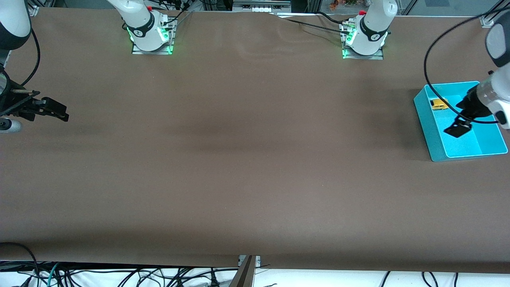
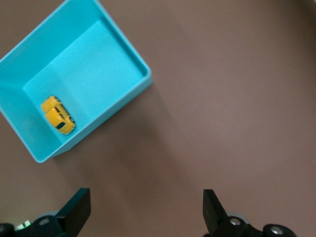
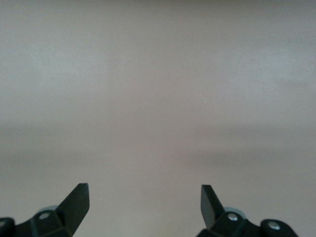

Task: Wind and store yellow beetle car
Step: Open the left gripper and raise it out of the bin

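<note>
Inspection of my station: the counter (image 1: 247,159) is covered by a brown cloth and carries one container, a teal bin (image 1: 472,152) standing at my left arm's end. My two arm bases are mounted along the counter edge farthest from the front camera. My left arm reaches near the bin, and my left tool (image 1: 458,129) hangs in the air above the bare cloth beside the bin; its two black fingers (image 2: 75,211) stand wide apart with nothing between them, as the left wrist view confirms. My right arm waits at its own end of the counter, with my right tool (image 1: 55,109) held above bare cloth; its fingers (image 3: 76,203) are likewise spread wide and grip nothing, the right wrist view showing only the brown surface under them. The yellow beetle car (image 1: 439,104) lies inside the bin, on the bin's floor close to the corner farther from the front camera, just beside the walls there. It is apart from both tools. In the left wrist view the car (image 2: 58,115) shows its rounded yellow body and dark windows.
</note>
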Action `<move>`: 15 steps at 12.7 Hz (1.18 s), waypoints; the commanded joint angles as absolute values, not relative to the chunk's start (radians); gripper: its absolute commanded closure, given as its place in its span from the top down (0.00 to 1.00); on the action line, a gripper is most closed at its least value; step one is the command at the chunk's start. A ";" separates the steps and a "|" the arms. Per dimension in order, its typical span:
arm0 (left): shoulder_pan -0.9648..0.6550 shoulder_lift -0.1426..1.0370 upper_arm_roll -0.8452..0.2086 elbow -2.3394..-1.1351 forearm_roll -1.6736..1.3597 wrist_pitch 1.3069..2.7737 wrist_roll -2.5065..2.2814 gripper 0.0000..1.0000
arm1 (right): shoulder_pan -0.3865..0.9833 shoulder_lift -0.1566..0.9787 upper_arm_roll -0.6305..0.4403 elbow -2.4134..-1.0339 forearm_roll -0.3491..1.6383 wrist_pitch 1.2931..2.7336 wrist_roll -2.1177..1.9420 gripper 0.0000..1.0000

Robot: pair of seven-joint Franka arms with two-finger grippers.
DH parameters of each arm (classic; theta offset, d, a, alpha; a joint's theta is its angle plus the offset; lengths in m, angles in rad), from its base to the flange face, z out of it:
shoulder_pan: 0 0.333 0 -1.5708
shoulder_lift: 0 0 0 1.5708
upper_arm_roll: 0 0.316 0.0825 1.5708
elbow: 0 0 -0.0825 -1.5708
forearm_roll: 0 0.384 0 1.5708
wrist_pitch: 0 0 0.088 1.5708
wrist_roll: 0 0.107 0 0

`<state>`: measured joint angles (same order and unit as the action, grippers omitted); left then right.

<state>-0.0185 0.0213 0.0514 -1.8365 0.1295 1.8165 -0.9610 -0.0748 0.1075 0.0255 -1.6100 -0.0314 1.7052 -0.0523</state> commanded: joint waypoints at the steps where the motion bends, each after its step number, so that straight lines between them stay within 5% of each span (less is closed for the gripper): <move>1: -0.014 0.014 -0.014 -1.790 0.163 1.740 -0.745 1.00 | -0.067 0.109 0.020 -1.598 -0.044 1.704 -0.041 1.00; 8: 0.023 0.003 -0.061 -1.620 0.052 1.502 -0.297 1.00 | -0.069 0.109 0.020 -1.598 -0.044 1.704 -0.044 1.00; 15: 0.054 -0.002 -0.055 -1.582 0.034 1.459 -0.212 1.00 | -0.072 0.109 0.020 -1.598 -0.044 1.704 -0.044 1.00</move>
